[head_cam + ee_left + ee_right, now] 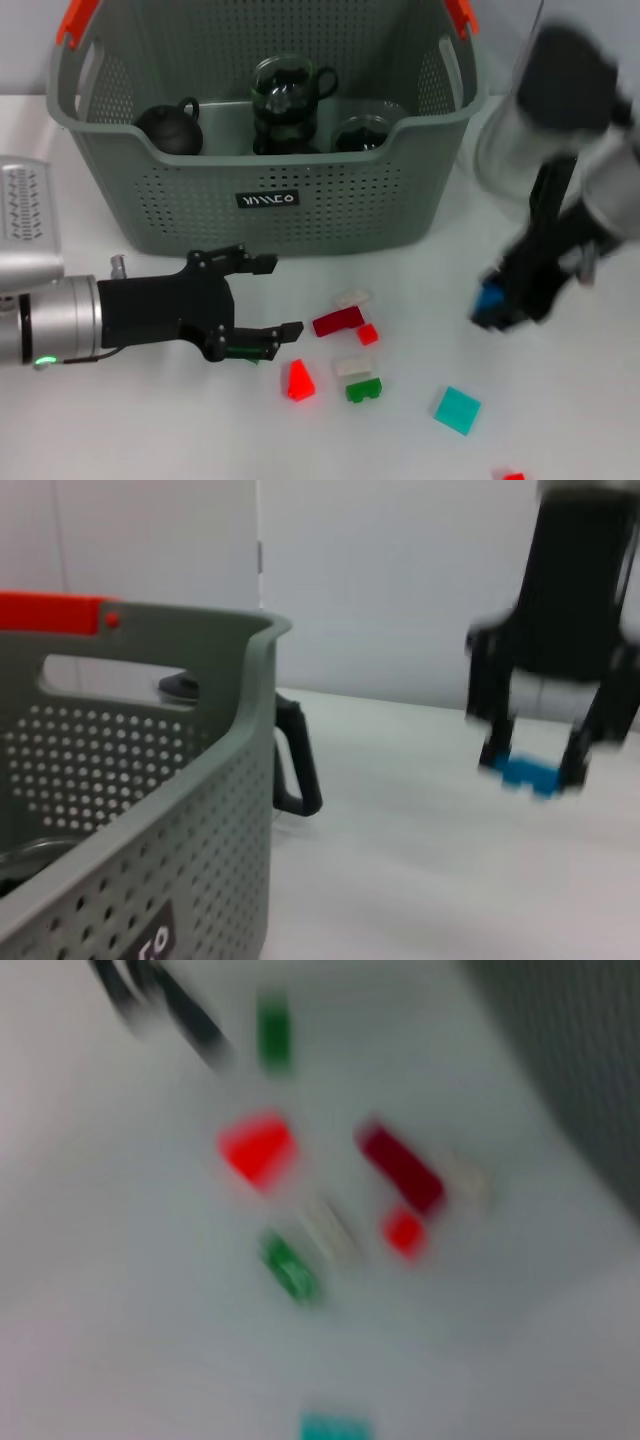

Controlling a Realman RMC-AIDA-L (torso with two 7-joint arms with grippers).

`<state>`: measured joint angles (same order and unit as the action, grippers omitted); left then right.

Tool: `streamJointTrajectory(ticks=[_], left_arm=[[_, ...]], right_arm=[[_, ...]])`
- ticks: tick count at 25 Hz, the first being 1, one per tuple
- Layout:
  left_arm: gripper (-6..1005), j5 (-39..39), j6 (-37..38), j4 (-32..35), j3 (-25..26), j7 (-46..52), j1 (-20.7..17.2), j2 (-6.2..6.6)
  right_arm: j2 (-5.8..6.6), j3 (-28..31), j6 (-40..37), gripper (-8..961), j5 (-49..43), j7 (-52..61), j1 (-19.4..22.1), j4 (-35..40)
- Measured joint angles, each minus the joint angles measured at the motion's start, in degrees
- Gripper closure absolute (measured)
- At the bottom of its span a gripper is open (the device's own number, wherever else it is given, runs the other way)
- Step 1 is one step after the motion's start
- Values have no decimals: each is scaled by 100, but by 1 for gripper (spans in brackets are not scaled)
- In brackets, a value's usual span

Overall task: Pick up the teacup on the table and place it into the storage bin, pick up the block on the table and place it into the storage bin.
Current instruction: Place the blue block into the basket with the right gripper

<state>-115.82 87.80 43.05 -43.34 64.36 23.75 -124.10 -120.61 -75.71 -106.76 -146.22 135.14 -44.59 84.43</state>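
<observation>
The storage bin (pixel 330 215) stands at the back of the table, and its corner wall (pixel 200 810) fills the near side of the left wrist view. Inside it are a glass teacup (pixel 287 92) with a black handle, a second glass cup (pixel 366 131) and a black teapot (pixel 170 128). My right gripper (pixel 498 305) hangs blurred over the table to the bin's right, shut on a blue block (pixel 489 300). From the left wrist, that gripper (pixel 530 768) and the blue block (pixel 526 773) appear just above the table. My left gripper (pixel 282 296) is open and holds nothing, in front of the bin.
Loose blocks lie ahead of the bin: a dark red bar (pixel 338 321), a red wedge (pixel 298 381), a green piece (pixel 364 389), white pieces (pixel 351 297) and a teal square (pixel 457 409). A black handle (pixel 297 760) shows past the bin's corner.
</observation>
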Motion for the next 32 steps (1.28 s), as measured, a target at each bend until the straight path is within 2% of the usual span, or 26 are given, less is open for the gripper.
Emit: streamJointTrajectory(ticks=[1, 5, 7, 10, 13, 15, 18, 20, 25, 29, 32], left_arm=[[122, -1, -16, -9, 25, -6, -18, 0], [122, -2, -50, -69, 58, -12, -50, -7], [122, -3, -53, -111, 60, -12, -39, -8], [122, -2, -49, -151, 63, -12, -11, -6], [122, 27, -45, -161, 63, -11, 4, -3], [122, 43, -44, -166, 63, 4, 25, -4], [122, 56, -13, -167, 63, 25, 50, -8], [122, 58, 0, -167, 63, 34, 56, -8], [122, 66, -10, -172, 64, 39, 52, -9], [122, 69, 6, -174, 98, 41, 53, -9], [122, 70, 13, -175, 105, 42, 61, -9]], right_arm=[[0, 0, 0, 504, 0, 0, 0, 0], [-36, 1060, -105, 497, 498, -134, -820, 124], [-49, 1360, 311, 494, 563, -221, -1106, 101], [-39, 1472, 1553, 489, 576, -295, -1312, -200], [9, 1475, 2614, 484, 600, -517, -1568, -1020], [51, 1502, 3198, 480, 587, -666, -1812, -1822], [121, 1483, 3825, 475, 523, -840, -2186, -2976], [141, 1474, 4071, 472, 436, -892, -2327, -3464], [105, 1431, 4304, 464, 304, -874, -2302, -3666], [83, 1428, 4050, 457, 355, -883, -2074, -3228], [53, 1433, 3457, 305, 729, -1012, -1659, -2363]])
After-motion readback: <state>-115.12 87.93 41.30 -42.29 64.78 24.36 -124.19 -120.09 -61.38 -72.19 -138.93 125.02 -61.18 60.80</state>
